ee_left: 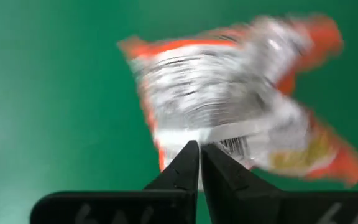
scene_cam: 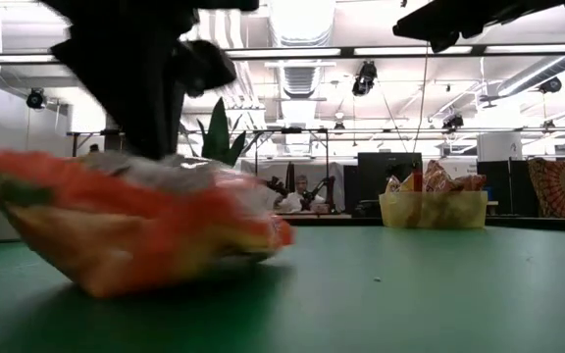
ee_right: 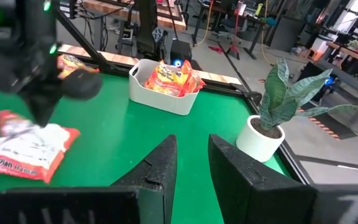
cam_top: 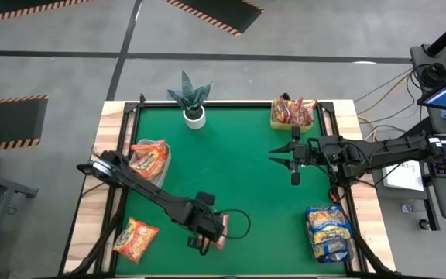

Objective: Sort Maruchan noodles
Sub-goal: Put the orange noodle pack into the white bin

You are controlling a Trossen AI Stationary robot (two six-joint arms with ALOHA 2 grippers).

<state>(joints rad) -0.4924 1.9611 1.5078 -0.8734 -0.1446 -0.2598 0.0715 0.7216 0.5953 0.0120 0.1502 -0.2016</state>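
Far from the potted plant [cam_top: 191, 99], at the near edge of the green table [cam_top: 238, 163], the left gripper [cam_top: 214, 232] has its two fingers [ee_left: 191, 163] pressed together on one edge of a red-silver noodle packet [ee_left: 241, 99]. The packet sags toward the mat under the gripper. In the low view it hangs at a slant, stretching sideways over the mat [scene_cam: 135, 221]. In the left wrist view its long side runs slantwise away from the fingertips, and it is blurry there.

To the left of the plant, and nearer the front, a white bin [cam_top: 163, 155] holds orange-red packets [cam_top: 147, 159]. On the plant's other side, at the back right corner, a yellow bin [cam_top: 291, 120] holds red-silver packets [cam_top: 293, 110] that stick up out of it. At the front right, well away from the plant, a clear bin [cam_top: 331, 249] holds yellow-and-blue packets [cam_top: 327, 229]. One more orange-red packet [cam_top: 136, 237] lies by itself on the mat at the front left, set a little crooked.

The right gripper [cam_top: 290, 159] hovers over the mat just in front of the yellow bin. Its fingers are a little apart and hold nothing.
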